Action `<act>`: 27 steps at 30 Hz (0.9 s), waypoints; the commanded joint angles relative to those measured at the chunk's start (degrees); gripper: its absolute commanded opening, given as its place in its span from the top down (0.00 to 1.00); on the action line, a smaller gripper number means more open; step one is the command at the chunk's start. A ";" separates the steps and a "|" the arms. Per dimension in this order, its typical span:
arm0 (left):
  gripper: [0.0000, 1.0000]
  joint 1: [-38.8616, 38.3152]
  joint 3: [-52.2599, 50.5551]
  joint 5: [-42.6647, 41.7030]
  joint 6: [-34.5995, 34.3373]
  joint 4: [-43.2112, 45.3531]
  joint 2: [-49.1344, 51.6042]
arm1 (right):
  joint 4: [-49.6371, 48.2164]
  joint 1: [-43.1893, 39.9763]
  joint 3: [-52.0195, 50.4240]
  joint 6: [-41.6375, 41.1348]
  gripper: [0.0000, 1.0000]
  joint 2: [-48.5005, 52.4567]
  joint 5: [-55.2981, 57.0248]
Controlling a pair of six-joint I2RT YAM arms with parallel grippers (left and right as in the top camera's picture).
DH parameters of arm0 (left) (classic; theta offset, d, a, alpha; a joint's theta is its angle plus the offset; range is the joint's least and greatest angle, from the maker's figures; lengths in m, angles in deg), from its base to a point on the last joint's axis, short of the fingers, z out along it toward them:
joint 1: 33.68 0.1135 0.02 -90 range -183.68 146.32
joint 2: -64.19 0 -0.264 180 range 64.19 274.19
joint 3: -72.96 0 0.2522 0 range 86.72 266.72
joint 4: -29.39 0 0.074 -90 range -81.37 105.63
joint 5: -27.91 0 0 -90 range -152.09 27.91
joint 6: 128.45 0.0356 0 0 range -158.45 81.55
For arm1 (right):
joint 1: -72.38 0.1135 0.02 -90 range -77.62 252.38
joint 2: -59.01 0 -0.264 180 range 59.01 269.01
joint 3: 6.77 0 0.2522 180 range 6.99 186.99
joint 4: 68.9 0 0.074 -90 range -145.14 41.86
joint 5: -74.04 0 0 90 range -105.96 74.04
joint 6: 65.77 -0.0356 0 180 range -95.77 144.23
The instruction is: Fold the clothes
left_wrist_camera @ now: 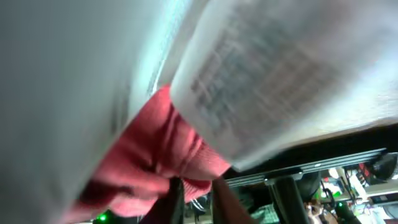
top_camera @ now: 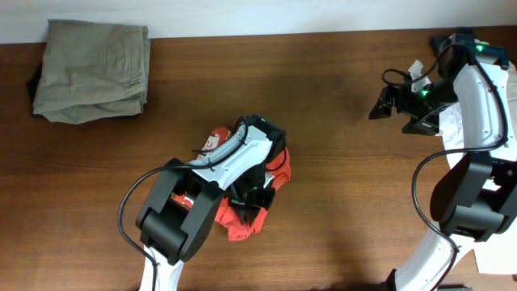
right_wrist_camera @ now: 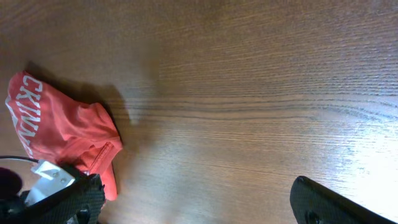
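The red-orange T-shirt point(top_camera: 279, 166) lies crumpled at the table's middle, mostly under my left arm. White lettering shows on it in the right wrist view point(right_wrist_camera: 59, 124). My left gripper point(top_camera: 252, 194) is down in the bunched cloth. In the left wrist view its fingers point(left_wrist_camera: 198, 196) pinch a fold of red fabric point(left_wrist_camera: 155, 149), with the white neck label point(left_wrist_camera: 280, 74) blurred close to the lens. My right gripper point(top_camera: 380, 103) hangs open and empty over bare wood at the far right, well away from the shirt; its spread fingers point(right_wrist_camera: 199, 205) frame bare table.
A folded khaki garment point(top_camera: 93, 69) lies at the back left corner. White papers point(top_camera: 452, 133) lie at the right edge under my right arm. The brown wooden table point(top_camera: 339, 202) has bare wood between the shirt and the right arm.
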 commanded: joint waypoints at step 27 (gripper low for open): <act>0.45 -5.49 1.62 12.83 -0.46 10.05 -0.76 | -0.02 -0.07 0.94 -0.31 0.01 -0.81 0.50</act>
